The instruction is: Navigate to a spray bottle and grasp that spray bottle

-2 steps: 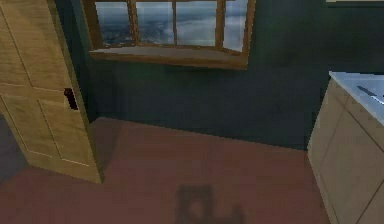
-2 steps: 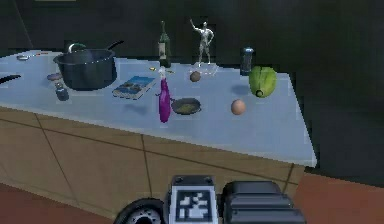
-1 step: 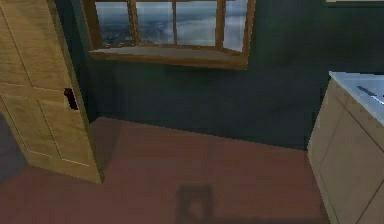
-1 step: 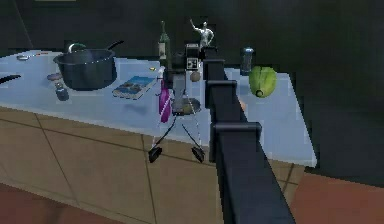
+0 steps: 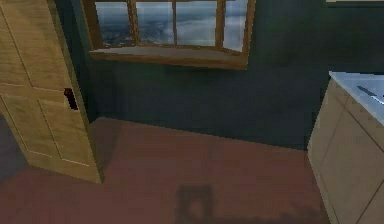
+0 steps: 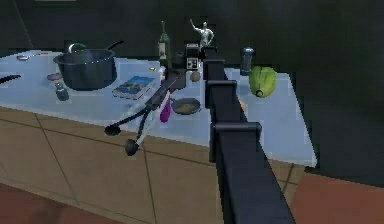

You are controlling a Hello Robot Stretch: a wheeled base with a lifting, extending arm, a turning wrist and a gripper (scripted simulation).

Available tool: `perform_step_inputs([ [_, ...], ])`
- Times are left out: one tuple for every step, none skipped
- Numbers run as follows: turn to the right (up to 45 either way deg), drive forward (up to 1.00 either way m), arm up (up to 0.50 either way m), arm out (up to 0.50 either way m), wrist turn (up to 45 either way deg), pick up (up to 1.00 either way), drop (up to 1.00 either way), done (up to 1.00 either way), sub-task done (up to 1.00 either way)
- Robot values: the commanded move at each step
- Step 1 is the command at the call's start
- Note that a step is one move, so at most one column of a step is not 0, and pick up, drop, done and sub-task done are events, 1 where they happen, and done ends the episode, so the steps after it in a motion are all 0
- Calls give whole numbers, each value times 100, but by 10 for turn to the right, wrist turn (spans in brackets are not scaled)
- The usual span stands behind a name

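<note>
My arm [image 6: 232,130] reaches as a dark bar out over a pale blue countertop [image 6: 285,125]. Its white marker squares [image 6: 192,62] sit near the counter's back. The gripper [image 6: 122,138] stretches from there toward the counter's front edge, its thin fingers [image 6: 140,112] lying across the top. A small purple thing [image 6: 163,112] and a shallow dish [image 6: 187,105] lie right beside the fingers, so I cannot tell whether the gripper holds anything. A dark green bottle [image 6: 163,42] stands at the back. No shape here reads clearly as a spray bottle.
On the counter stand a dark pot [image 6: 87,68], a book [image 6: 135,87], a silver statuette [image 6: 205,35], a dark cylinder [image 6: 247,60] and a green leafy head [image 6: 263,80]. The forward view has a wooden door [image 5: 40,90], a window [image 5: 170,30], reddish floor [image 5: 200,170] and a cabinet [image 5: 350,150].
</note>
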Motion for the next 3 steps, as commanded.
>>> perform_step_inputs([
  [0, 0, 0, 0, 450, 0, 0, 0, 0],
  [0, 0, 0, 0, 450, 0, 0, 0, 0],
  [0, 0, 0, 0, 210, 0, 0, 0, 0],
])
